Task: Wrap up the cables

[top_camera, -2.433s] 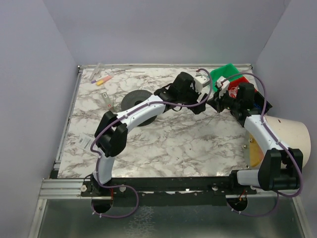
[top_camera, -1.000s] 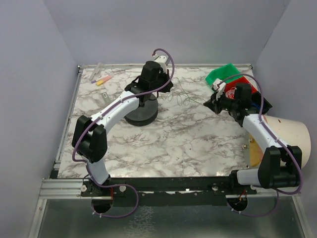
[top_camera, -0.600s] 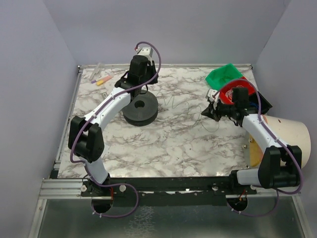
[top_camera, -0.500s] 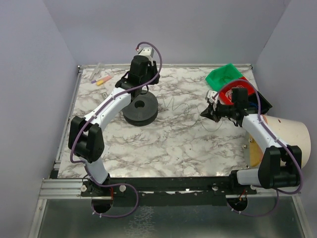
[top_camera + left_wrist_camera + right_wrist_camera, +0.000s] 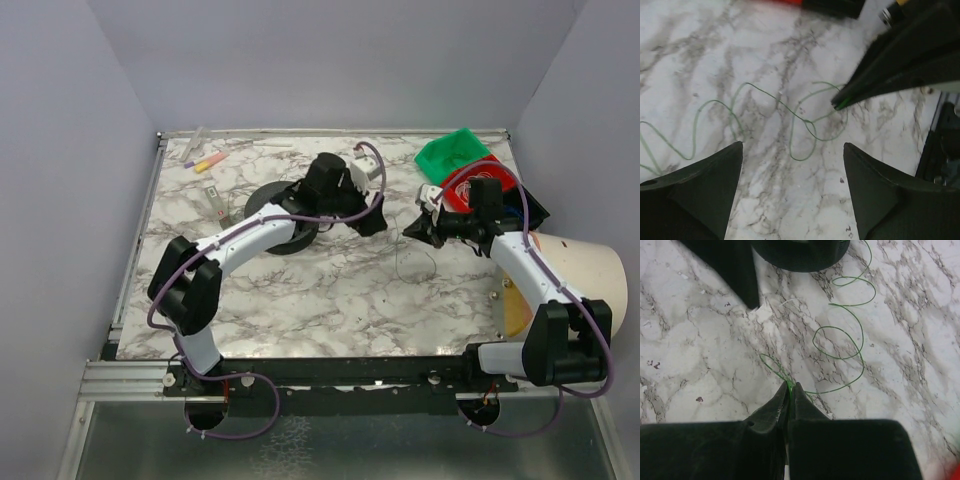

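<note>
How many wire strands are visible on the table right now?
1. A thin curly green wire lies on the marble table, pinched by the right gripper, with the left gripper open above it. Others may hide under the arms.

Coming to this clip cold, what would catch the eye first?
A thin green wire curls in loose loops across the marble table, right of the black spool. The right gripper pinches it with jaws shut, while the left gripper hovers open above the loops.
</note>
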